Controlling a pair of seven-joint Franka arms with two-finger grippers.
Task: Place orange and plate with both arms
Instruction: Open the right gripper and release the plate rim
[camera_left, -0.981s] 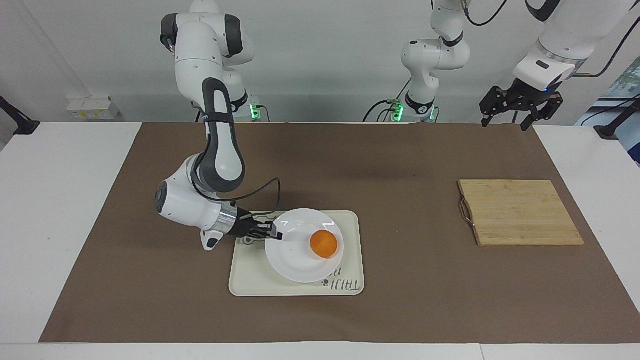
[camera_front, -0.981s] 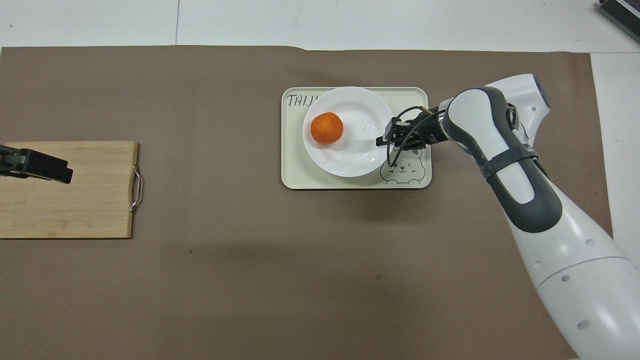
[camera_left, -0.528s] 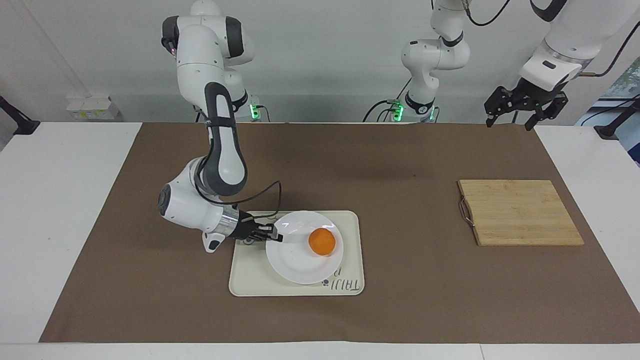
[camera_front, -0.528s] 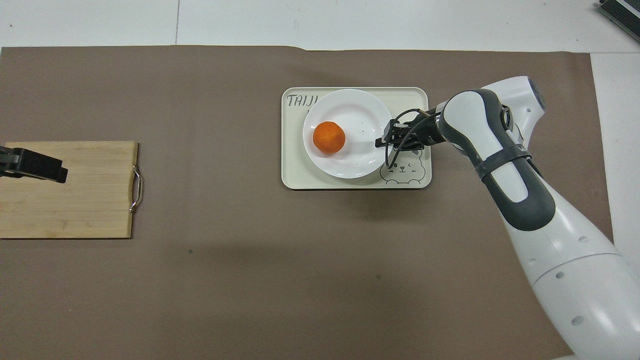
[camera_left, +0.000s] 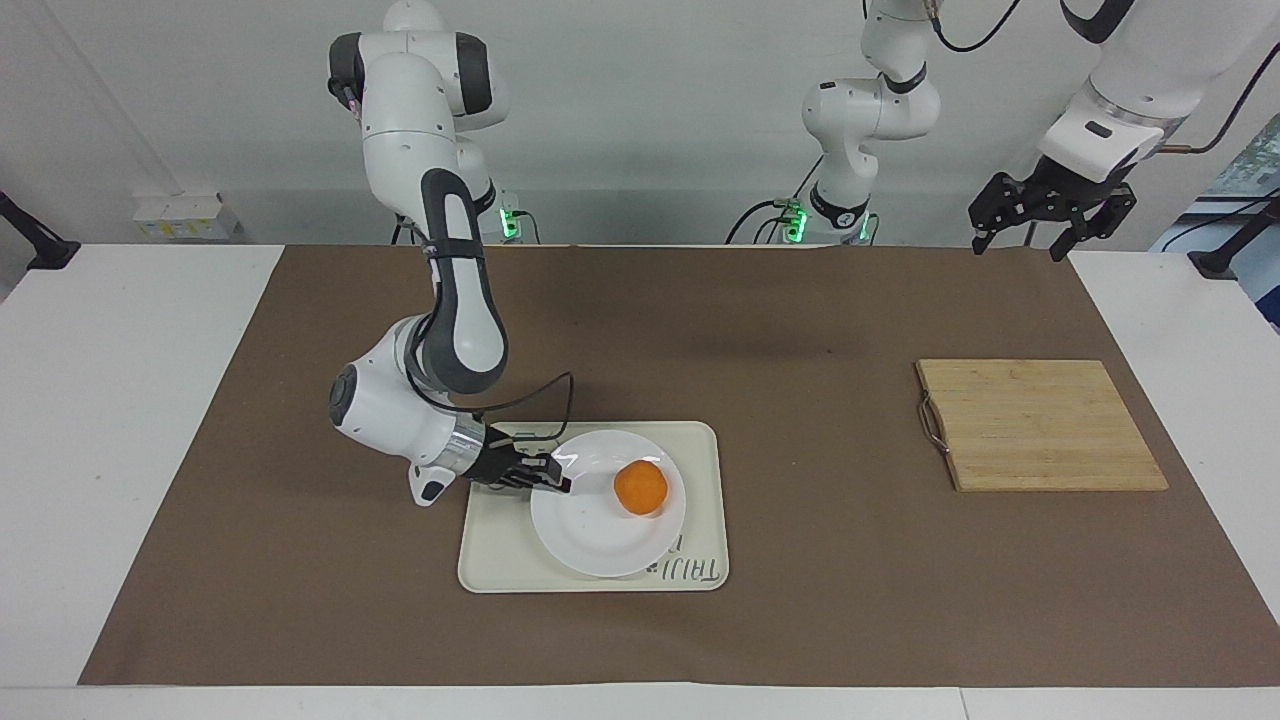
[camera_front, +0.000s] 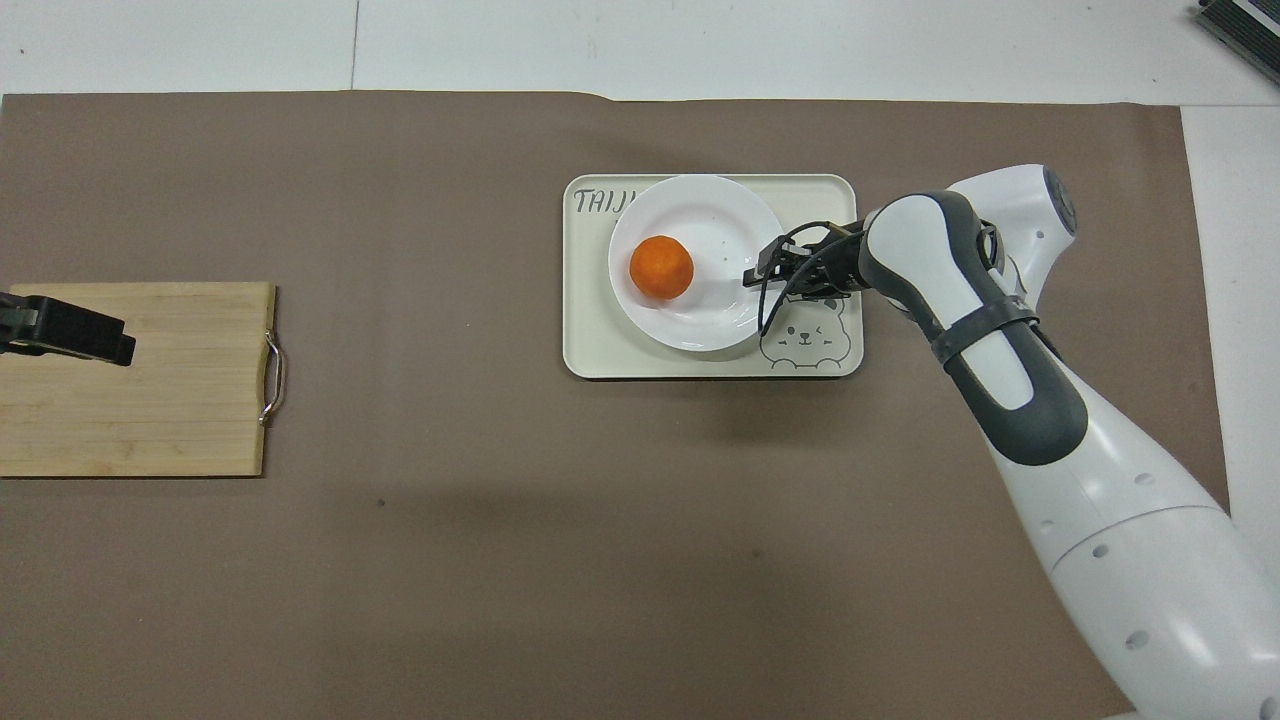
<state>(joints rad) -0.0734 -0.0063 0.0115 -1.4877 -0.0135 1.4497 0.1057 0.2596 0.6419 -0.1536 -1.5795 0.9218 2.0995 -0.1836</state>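
Orange (camera_left: 640, 488) sits on plate (camera_left: 590, 540), plate on tray (camera_left: 700, 450); your right end effector (camera_left: 558, 484) at rim, grip unclear; left end effector (camera_left: 1050, 208) open, waiting.

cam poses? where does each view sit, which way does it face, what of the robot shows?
Facing view: high across the table, looking at the robots; both arms show, right gripper at the plate rim, left gripper raised, waiting.
Overhead view: above the robots' end, looking steeply down; right arm and left gripper tip show.
Shared: plate, orange, tray, board.
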